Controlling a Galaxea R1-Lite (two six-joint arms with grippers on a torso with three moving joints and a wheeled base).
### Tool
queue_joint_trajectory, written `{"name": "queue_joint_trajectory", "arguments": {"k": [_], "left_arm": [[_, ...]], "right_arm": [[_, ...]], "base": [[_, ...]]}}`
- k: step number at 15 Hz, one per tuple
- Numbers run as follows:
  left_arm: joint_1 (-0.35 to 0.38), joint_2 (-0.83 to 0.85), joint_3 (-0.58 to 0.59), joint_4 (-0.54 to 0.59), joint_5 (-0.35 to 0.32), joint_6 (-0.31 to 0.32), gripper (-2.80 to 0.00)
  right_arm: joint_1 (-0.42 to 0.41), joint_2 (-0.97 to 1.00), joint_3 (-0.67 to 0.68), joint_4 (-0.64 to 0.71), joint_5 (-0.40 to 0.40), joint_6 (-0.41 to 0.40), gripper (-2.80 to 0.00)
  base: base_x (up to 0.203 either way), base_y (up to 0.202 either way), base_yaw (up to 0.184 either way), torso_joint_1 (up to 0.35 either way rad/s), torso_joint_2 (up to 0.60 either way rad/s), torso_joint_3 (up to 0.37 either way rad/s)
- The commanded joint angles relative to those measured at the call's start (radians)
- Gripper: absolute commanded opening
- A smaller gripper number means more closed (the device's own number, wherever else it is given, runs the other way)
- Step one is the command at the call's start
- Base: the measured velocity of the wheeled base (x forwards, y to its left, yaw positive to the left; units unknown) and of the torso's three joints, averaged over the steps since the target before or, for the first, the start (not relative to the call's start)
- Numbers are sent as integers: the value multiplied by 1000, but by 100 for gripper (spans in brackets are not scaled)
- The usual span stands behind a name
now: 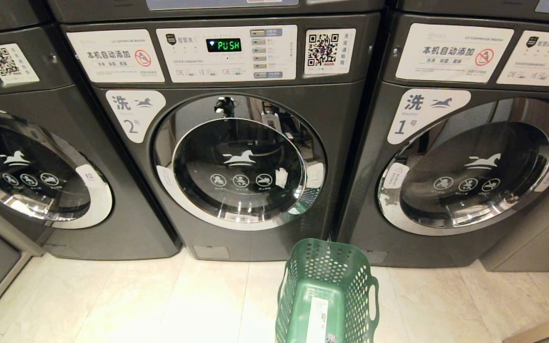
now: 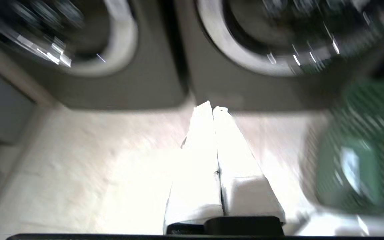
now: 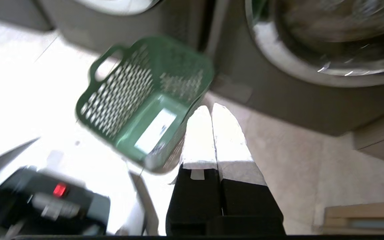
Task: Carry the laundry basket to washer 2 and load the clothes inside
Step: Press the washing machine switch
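Washer 2 (image 1: 236, 157): dark grey front-loader, chrome-rimmed round glass door closed, white horse label; green "PUSH" display (image 1: 223, 45) legible in the head view only. Laundry basket (image 1: 327, 293): green perforated plastic, slot handles, white sticker on its bottom, standing on pale floor tiles (image 1: 136, 300) just before the gap between washer 2 and washer 1 (image 1: 465, 166); no clothes visible inside. Left gripper (image 2: 213, 108) and right gripper (image 3: 210, 108): appear in wrist views only, white-wrapped fingers pressed together, holding nothing, above the floor.

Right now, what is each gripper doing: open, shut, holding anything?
Left gripper: shut, holding nothing, above the floor.
Right gripper: shut, holding nothing, beside the laundry basket.
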Motion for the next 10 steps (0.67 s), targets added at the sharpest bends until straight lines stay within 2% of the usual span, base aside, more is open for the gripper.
{"name": "queue_joint_trajectory", "arguments": {"k": [1, 3, 4, 5, 7, 10], "left_arm": [[20, -121, 69, 122, -47, -65, -280], [46, -150, 74, 161, -62, -135, -280], [70, -155, 71, 171, -63, -135, -280], [99, -159, 68, 177, -53, -125, -280], [99, -162, 64, 178, 13, -70, -280], [99, -167, 63, 178, 19, -59, -280]], "right_arm": [[-21, -83, -5, 157, 35, 1, -280], [-133, -38, -8, 193, 53, 2, -280], [-147, -39, -7, 200, 57, 1, -280], [-148, -68, -7, 202, 58, -1, -280], [-149, -86, -4, 197, 56, 4, -280], [-172, -83, -7, 201, 55, 3, -280]], "base": [[0, 0, 0, 0, 0, 0], [0, 0, 0, 0, 0, 0], [0, 0, 0, 0, 0, 0], [0, 0, 0, 0, 0, 0], [0, 0, 0, 0, 0, 0], [0, 0, 0, 0, 0, 0]]}}
